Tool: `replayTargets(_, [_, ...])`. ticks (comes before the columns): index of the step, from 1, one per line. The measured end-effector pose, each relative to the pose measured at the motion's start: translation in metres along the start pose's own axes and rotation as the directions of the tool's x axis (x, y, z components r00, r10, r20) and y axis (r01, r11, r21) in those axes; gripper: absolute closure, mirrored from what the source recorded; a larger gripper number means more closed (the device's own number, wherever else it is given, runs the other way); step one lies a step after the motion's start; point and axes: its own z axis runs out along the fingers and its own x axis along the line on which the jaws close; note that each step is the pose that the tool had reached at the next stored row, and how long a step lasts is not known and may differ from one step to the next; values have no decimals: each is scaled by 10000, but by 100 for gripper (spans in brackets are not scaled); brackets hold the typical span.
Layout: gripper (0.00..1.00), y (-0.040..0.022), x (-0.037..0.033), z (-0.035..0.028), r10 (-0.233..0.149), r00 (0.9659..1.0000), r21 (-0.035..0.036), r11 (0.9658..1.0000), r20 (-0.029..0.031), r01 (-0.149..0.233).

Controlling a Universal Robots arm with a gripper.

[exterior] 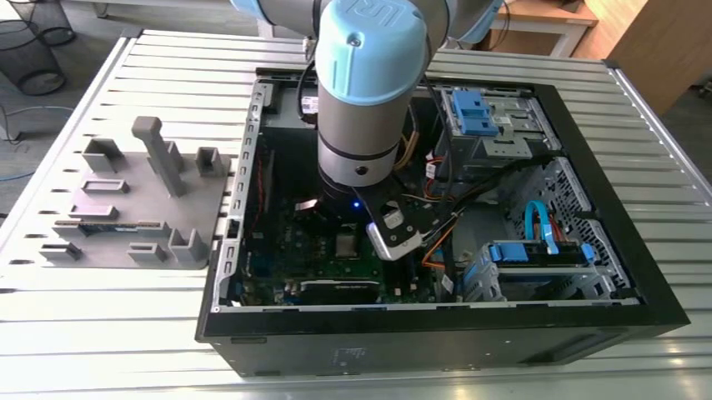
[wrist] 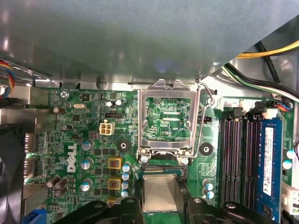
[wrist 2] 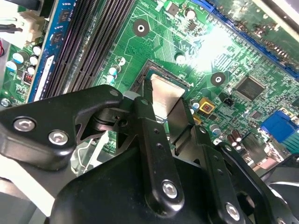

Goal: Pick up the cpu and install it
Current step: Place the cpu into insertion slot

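Note:
The cpu [wrist 2: 163,93], a small flat silver square, sits low over the motherboard's socket [wrist 2: 154,70] with a black finger against each side. In the first wrist view the cpu [wrist: 160,193] lies just in front of the raised silver hinged socket frame [wrist: 166,86]. My gripper [wrist 2: 164,112] is shut on it, and its fingers [wrist: 130,205] frame the chip on both sides. In the exterior view the arm reaches straight down into the open computer case [exterior: 623,321], with the gripper [exterior: 347,237] just above the green motherboard [exterior: 295,258].
Black memory slots [wrist: 238,158] and a blue memory stick [wrist: 270,158] run beside the socket. Drive cages with blue clips [exterior: 478,112] and loose cables [exterior: 445,237] crowd the case's right side. A grey fixture plate [exterior: 133,208] stands on the slatted table outside the case.

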Motion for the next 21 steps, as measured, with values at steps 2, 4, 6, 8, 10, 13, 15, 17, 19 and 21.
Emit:
replayTargets(2, [62,0,0,-2,17,10000,1,10000,0,-17])
replayTargets(4, [62,-2,0,-3,117,9999,19,9999,1,-117])
replayTargets(6, [62,-2,-1,-4,288,9996,22,9996,5,-288])
replayTargets(8, [62,-2,0,-4,425,9991,23,9991,7,-425])
replayTargets(10, [62,-2,0,-4,429,9991,23,9991,8,-429])
replayTargets(13, [62,-3,-6,-3,432,9991,24,9991,7,-432])
replayTargets(15, [62,-2,-9,-2,432,9991,23,9991,8,-432])
replayTargets(17, [62,-3,-11,-2,432,9991,23,9991,7,-433])
replayTargets(19, [62,-3,-12,-1,433,9991,24,9991,7,-433])
replayTargets(21, [62,-3,-12,0,433,9991,24,9991,8,-433])
